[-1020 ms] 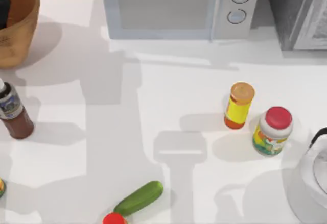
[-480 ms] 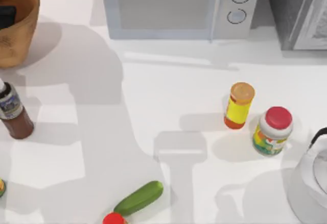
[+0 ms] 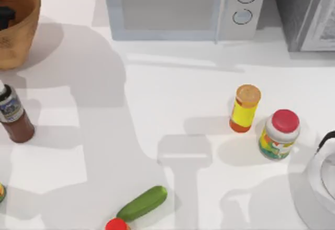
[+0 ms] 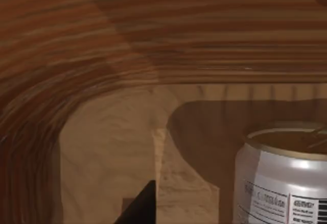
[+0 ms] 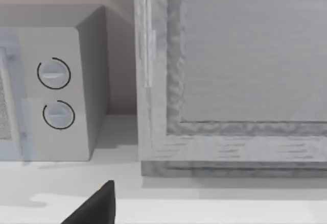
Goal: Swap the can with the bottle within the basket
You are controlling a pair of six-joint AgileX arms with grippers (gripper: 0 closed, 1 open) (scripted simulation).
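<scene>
Left pincer [image 3: 4, 16] sits inside the basket [image 3: 23, 36] at the desk's far left, beside the can [image 4: 281, 178] — apparently positioned to lift it out; whether its fingers are open I cannot tell. The bottle [image 3: 13, 116] stands outside, just in front of the basket. Nothing obstructs it — cucumber [image 3: 142, 203] and jars well apart.

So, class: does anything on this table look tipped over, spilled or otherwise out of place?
Only the cucumber lies flat, as it naturally would. The bottle, yellow bottle and jar stand upright; nothing is spilled.
</scene>
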